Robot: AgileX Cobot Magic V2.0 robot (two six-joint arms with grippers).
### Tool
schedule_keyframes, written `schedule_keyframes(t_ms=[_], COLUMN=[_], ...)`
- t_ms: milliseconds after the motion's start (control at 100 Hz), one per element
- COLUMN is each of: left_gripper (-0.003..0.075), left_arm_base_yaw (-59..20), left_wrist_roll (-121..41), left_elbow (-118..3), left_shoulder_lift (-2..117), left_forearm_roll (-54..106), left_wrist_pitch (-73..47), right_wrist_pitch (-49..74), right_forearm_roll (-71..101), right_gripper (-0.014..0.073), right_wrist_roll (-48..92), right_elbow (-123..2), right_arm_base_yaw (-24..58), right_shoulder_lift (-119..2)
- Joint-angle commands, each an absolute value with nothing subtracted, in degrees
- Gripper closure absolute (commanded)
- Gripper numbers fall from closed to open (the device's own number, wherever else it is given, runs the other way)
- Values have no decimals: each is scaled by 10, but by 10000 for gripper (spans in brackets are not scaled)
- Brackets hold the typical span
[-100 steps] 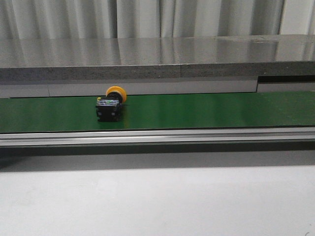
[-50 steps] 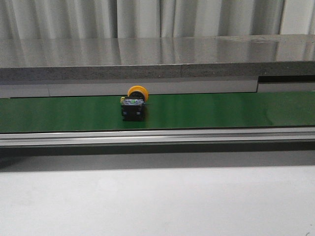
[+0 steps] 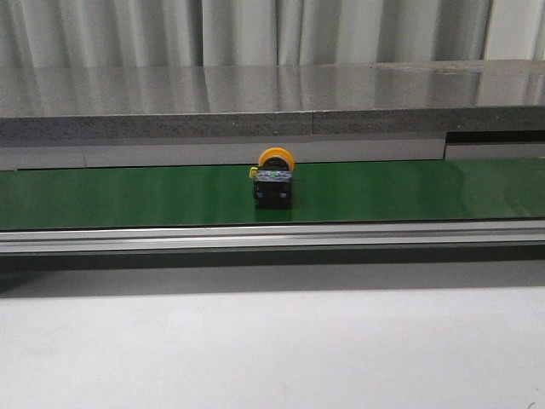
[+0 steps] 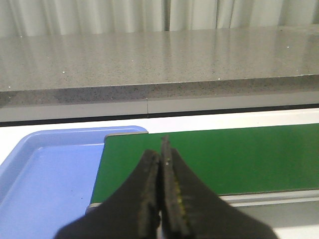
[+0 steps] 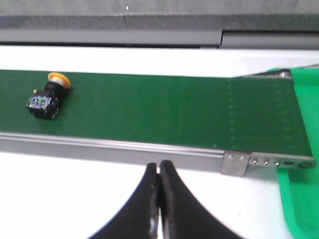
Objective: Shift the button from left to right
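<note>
Front view: a small push-button switch with a round yellow-orange head and a black blocky body [image 3: 272,181] lies on its side on the long green conveyor belt [image 3: 409,192], near the middle of the belt's visible run, its head turned toward the far edge. A pale metal rail [image 3: 272,236] borders the belt on the near side; a grey speckled stone ledge [image 3: 255,102] runs behind it, with light curtains [image 3: 255,30] beyond. The bare white table [image 3: 272,349] fills the foreground. Neither arm shows in this view.

Left wrist view: the left arm's black fingers [image 4: 161,172] are pressed together, tips meeting over the end of the green belt [image 4: 224,159]. A light blue plastic tray [image 4: 45,174] sits just beside that belt end. The button is out of sight here.

Right wrist view: the right arm's black fingers [image 5: 158,175] are likewise closed on nothing, poised over the white table on the near side of the belt's rail [image 5: 124,148]. The button [image 5: 46,99] rests on the belt [image 5: 164,112], well apart from the fingers and from the bright green tray [image 5: 301,199] at the belt's other end.
</note>
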State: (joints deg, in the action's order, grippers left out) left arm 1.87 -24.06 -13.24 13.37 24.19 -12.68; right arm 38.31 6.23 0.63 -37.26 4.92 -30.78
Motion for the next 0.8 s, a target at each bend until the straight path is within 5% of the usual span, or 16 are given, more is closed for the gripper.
schedule_keyframes(t_ms=[0,520,640,790], left_gripper=[741,741,741,741], left_arm_base_yaw=[15,15,15,15], left_wrist_roll=[-240,-240,-240,-240], left_elbow=[-149,-149,-149,-149], left_shoulder_lift=[138,138,138,138], left_forearm_roll=[249,249,249,249], left_wrist_pitch=[-89,-89,-89,-89], right_wrist_pitch=[390,397,401,400], right_forearm_roll=[74,126,127,127], right_gripper=[662,645,517,186], right_wrist_roll=[8,8,8,8], right_elbow=[-427,-452,-452,-452], right_arm_base_yaw=[51,51,51,51], right_shoulder_lift=[-363,-482,-483,-483])
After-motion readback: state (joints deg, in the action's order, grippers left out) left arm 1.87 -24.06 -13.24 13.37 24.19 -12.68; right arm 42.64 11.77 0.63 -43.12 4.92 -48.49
